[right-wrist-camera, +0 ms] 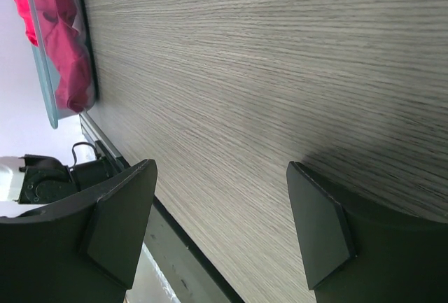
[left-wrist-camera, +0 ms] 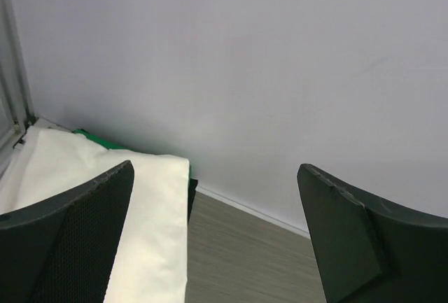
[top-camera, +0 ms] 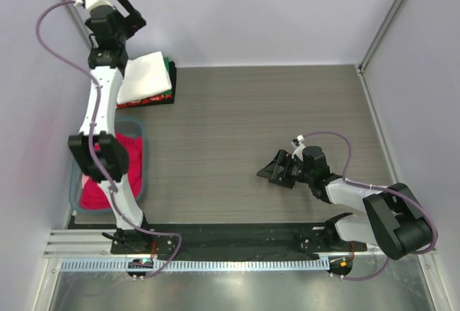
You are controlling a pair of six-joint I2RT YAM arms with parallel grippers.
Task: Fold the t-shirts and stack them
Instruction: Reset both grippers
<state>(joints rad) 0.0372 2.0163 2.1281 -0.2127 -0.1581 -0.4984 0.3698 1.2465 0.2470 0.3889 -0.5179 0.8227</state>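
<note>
A folded white t-shirt (top-camera: 147,75) tops a stack at the table's far left corner, with green, black and red edges of folded tees under it (top-camera: 169,81). It also shows in the left wrist view (left-wrist-camera: 91,177), a green edge (left-wrist-camera: 91,135) behind it. A crumpled red/pink t-shirt (top-camera: 115,174) lies in the grey-blue tub (top-camera: 141,131); it also shows in the right wrist view (right-wrist-camera: 59,30). My left gripper (top-camera: 131,11) is open and empty, raised above the stack near the back wall. My right gripper (top-camera: 275,169) is open and empty, low over the bare table.
Walls enclose the table on the back and both sides, with metal posts at the far corners. The tub (right-wrist-camera: 42,72) stands at the left edge near the left arm. A metal rail (top-camera: 215,261) with the arm bases runs along the near edge.
</note>
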